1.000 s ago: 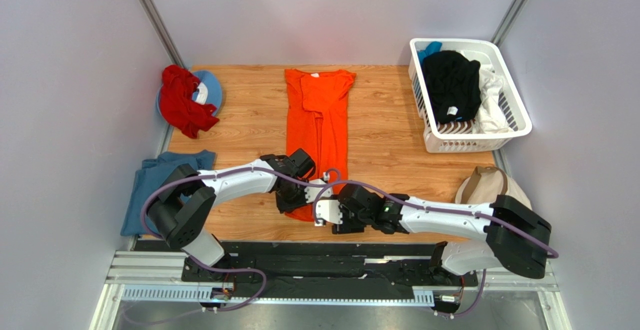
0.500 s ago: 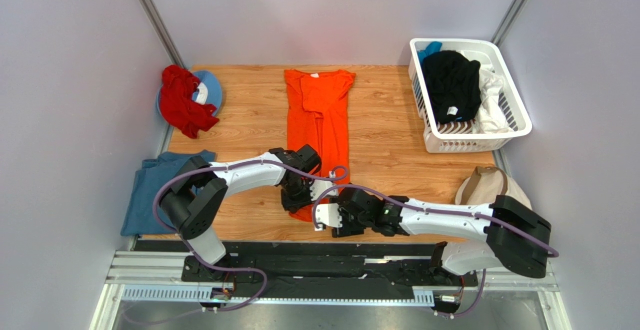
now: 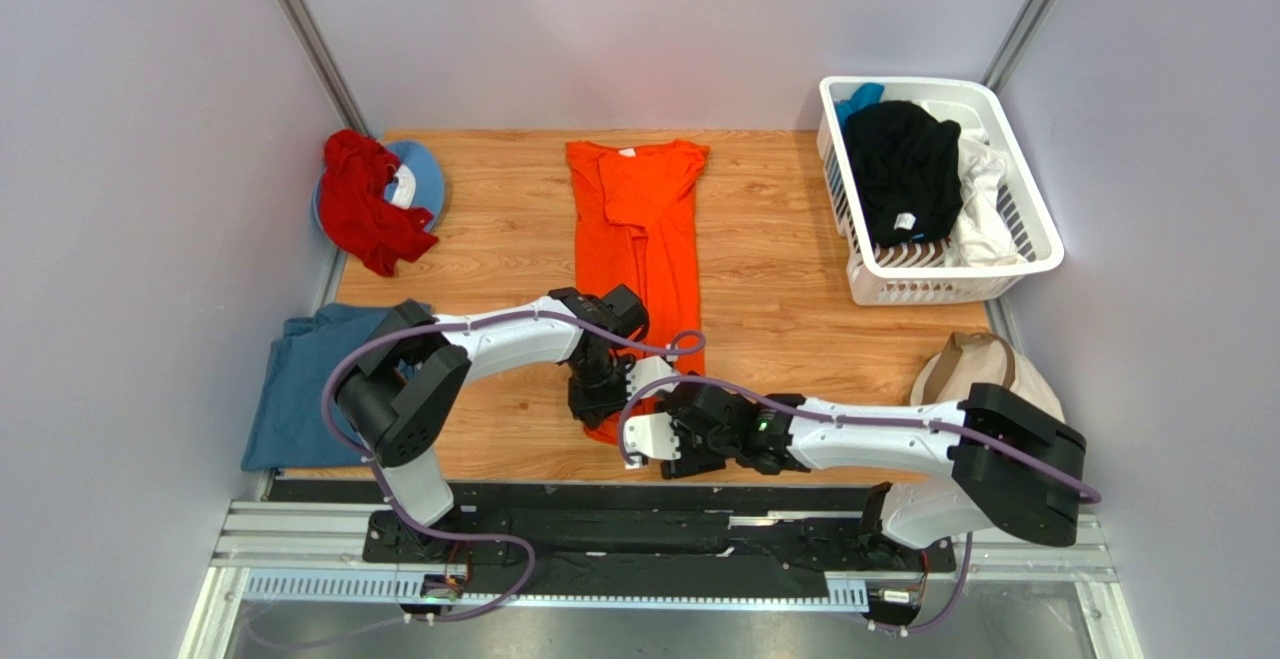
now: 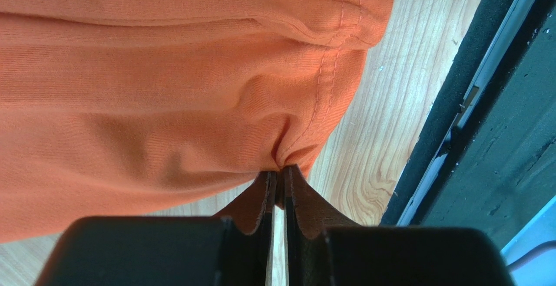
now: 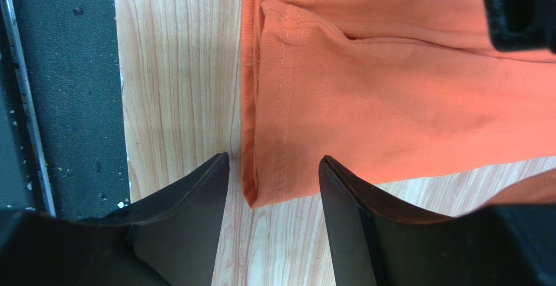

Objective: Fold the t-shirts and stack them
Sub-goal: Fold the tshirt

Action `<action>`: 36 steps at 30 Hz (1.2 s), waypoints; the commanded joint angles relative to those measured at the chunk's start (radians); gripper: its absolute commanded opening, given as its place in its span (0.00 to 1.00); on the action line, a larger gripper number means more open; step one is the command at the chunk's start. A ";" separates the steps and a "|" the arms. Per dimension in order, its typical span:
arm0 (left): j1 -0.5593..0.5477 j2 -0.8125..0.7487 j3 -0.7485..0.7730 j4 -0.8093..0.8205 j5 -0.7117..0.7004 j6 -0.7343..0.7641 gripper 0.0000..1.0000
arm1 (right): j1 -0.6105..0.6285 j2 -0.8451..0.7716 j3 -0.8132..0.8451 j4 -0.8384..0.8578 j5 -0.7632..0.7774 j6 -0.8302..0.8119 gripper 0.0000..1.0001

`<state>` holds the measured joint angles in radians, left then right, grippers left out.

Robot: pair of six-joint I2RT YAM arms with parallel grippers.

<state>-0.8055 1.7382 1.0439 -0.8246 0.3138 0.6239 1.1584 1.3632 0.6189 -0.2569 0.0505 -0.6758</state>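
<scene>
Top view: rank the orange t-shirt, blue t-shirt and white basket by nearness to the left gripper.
1. orange t-shirt, centre, pinched by left gripper.
2. blue t-shirt, left edge.
3. white basket, far right corner.

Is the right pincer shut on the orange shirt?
No, the right pincer stands open around a corner of the orange shirt.

Bolted to the flat black base plate (image 3: pixel 646 532), the left arm (image 3: pixel 504 341) and right arm (image 3: pixel 879 437) are smooth white tubular shells set between chunky matte-black joint housings. Each is trailed by a loose lilac-grey cable (image 3: pixel 328 386). Farthest from that plate, the left gripper (image 4: pixel 282 172) ends in thin, dark brownish tapered fingers (image 4: pixel 305 202), the right gripper (image 5: pixel 274 169) in broad matte-black wedge fingers (image 5: pixel 186 198).
</scene>
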 commanded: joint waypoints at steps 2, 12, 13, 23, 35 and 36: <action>-0.017 0.058 -0.051 0.042 0.044 0.043 0.00 | 0.006 0.014 -0.005 0.074 0.028 -0.039 0.58; -0.017 0.037 -0.073 0.044 0.019 0.053 0.00 | -0.008 0.036 -0.027 0.096 0.026 -0.053 0.30; -0.017 0.038 -0.071 0.042 0.018 0.054 0.00 | -0.009 0.033 -0.025 0.090 0.028 -0.053 0.27; -0.017 -0.029 -0.102 0.108 -0.008 0.022 0.00 | -0.008 -0.015 0.014 -0.001 0.035 -0.031 0.00; -0.015 -0.228 -0.134 0.182 -0.033 -0.070 0.00 | -0.008 -0.128 0.140 -0.162 0.095 0.031 0.00; -0.015 -0.242 -0.139 0.186 -0.041 -0.076 0.00 | -0.008 -0.130 0.143 -0.166 0.100 0.035 0.00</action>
<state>-0.8139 1.5875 0.9146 -0.6910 0.2821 0.5888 1.1549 1.2728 0.7139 -0.3733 0.1089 -0.6815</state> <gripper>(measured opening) 0.097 0.011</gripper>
